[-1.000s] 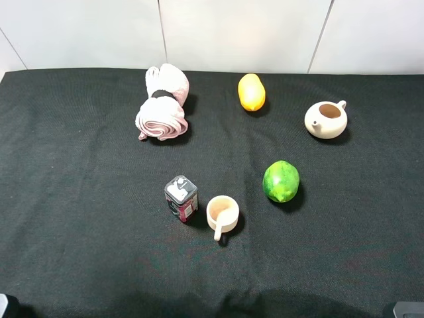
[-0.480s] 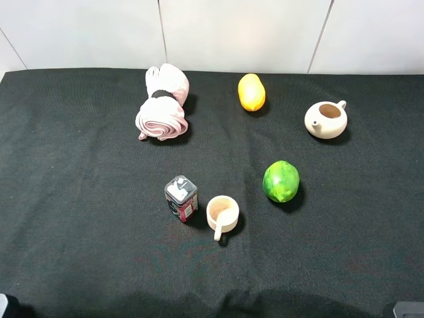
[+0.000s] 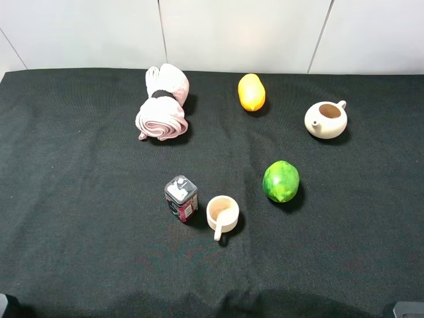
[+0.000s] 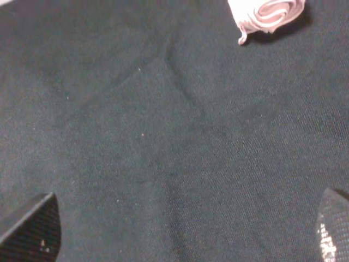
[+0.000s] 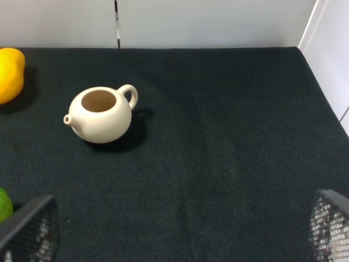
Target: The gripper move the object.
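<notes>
Scene at the outset of the transfer. The small dark red and black rectangular carton with a pinkish-white top (image 3: 181,197) stands upright on the black cloth-covered table (image 3: 79,199), just beside a beige handled cup (image 3: 222,213). It lies well ahead of both sets of jaws and between neither.

The left gripper (image 4: 185,229) shows only two fingertips at opposite edges of its wrist view: jaws spread wide, bare cloth between them, a rolled pink towel (image 4: 267,13) far ahead. The right gripper (image 5: 174,232) is likewise spread and empty; a cream ceramic teapot (image 5: 101,115), a yellow fruit (image 5: 10,73) and a green fruit (image 5: 4,203) lie ahead of it.

Probable hazards: a finger descending on the cup side of the carton could strike or trap the cup, given the narrow gap; an off-centre closure might topple the tall, light carton.
</notes>
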Available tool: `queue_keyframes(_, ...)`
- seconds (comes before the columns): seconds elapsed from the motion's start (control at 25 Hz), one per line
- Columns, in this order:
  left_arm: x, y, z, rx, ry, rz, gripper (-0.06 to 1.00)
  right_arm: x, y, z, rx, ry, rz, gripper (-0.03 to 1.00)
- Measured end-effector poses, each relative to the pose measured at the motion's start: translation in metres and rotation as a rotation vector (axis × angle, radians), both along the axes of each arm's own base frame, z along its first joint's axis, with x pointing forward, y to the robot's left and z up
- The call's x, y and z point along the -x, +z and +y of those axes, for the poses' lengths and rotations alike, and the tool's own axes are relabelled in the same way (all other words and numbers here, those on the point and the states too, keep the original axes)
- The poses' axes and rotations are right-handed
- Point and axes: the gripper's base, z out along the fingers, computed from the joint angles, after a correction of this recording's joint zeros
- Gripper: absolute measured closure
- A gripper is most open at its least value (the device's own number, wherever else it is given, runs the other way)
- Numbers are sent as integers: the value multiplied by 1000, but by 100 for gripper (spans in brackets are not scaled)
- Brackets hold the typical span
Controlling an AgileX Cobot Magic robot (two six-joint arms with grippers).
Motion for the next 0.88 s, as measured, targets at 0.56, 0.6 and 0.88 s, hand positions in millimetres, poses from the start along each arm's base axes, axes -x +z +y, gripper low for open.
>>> queue_keyframes(0.56, 14, -22, 4, 21, 1, -66, -5, 0, 0, 0, 0, 0, 0, 27)
queue_keyframes(0.6, 15, -22, 4, 22, 1, -67, -5, 0, 0, 0, 0, 0, 0, 27)
queue_keyframes(0.88, 15, -22, 4, 22, 1, -67, -5, 0, 0, 0, 0, 0, 0, 27)
